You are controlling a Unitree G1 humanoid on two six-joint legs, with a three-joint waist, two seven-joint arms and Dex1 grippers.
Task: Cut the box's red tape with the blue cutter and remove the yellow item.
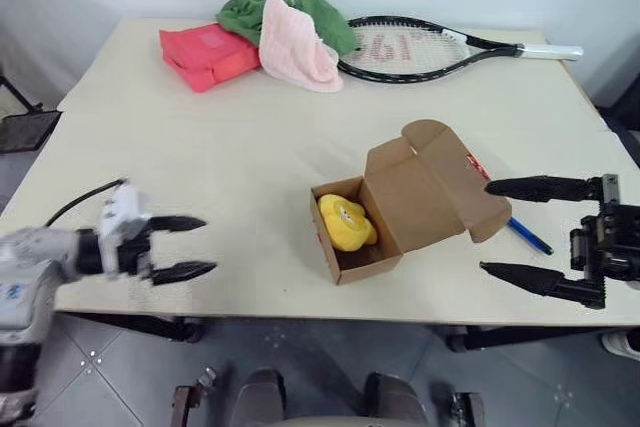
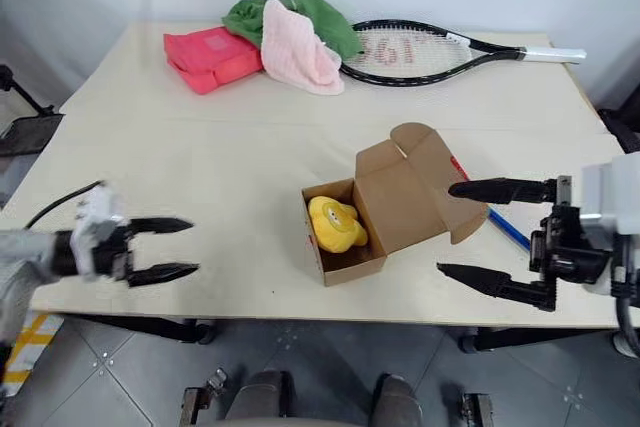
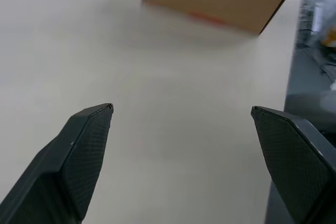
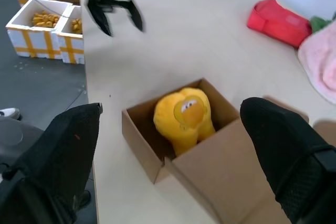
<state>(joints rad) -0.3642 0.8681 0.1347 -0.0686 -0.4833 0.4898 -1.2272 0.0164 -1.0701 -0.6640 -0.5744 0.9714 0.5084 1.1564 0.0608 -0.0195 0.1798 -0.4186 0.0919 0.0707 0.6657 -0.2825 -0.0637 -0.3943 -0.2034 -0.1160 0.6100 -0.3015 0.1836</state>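
Box sits open on the table, yellow item inside, between both grippers. Left gripper and right gripper gape wide, empty, apart from it.

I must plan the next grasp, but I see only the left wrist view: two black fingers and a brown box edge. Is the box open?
Observer: Yes. The box is open, lid flap folded back, with the yellow item still inside.
Operator: Where is the blue cutter?
Observer: The blue cutter lies on the table behind the lid, near the right hand.
Operator: Is the right hand holding something?
Observer: No. It is open and empty, beside the box. The left hand is open too.
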